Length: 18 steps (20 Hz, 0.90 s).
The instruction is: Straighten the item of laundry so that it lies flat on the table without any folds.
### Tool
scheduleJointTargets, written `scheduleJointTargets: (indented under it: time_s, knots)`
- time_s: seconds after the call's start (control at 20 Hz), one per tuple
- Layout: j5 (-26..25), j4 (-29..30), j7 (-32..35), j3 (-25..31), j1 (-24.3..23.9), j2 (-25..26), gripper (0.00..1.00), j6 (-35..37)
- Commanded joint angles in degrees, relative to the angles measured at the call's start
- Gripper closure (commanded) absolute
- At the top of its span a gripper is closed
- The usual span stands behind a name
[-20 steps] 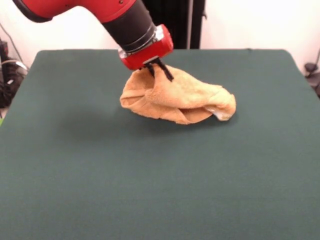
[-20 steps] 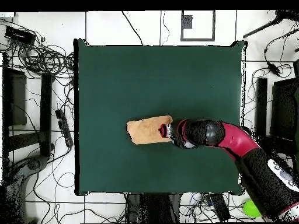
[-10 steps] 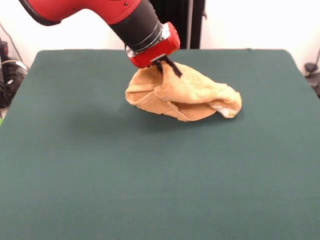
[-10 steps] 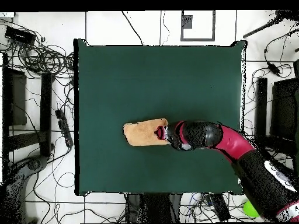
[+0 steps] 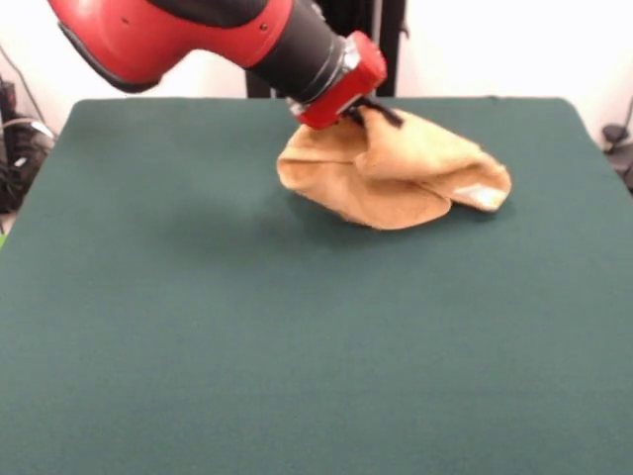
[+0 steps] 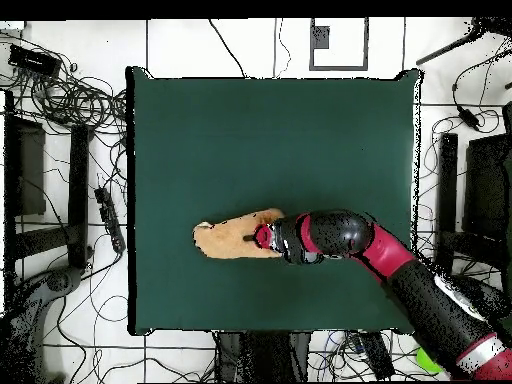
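Reaching down from the upper left of the front view, the red and black arm [image 5: 198,40] slants steeply toward the desk [image 5: 297,346], its black wrist section and red end cap angled to the right. The gripper [image 5: 371,111] sits at the top of the towel [image 5: 396,173], its dark jaws closed on a pinch of the fabric at the towel's highest point. From that pinch the orange-tan cloth drapes down in a bunched, folded mound whose lower edges rest on the green felt. A paler patch shows at the mound's right end.

Seen from overhead, the arm [image 6: 400,270] comes in from the lower right corner and stretches leftward across the desk [image 6: 270,130]. The gripper [image 6: 262,237] covers the right end of the towel [image 6: 228,240], which lies as a narrow, elongated shape below the desk's middle.
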Motion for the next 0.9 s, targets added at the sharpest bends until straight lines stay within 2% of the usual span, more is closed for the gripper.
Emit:
scheduleJointTargets:
  time_s: [0.05,0.25,0.7,0.9]
  knots:
    - [2.1,2.1,-21.1,11.4,0.1,11.5,1.00,12.9]
    - [0.2,0.6,-28.0,15.7,-1.8,15.8,1.00,18.4]
    - [-1.1,-0.1,-27.0,18.0,-3.0,19.0,1.00,21.7]
    - [-3.2,-0.9,-28.1,17.0,-3.5,19.3,1.00,21.6]
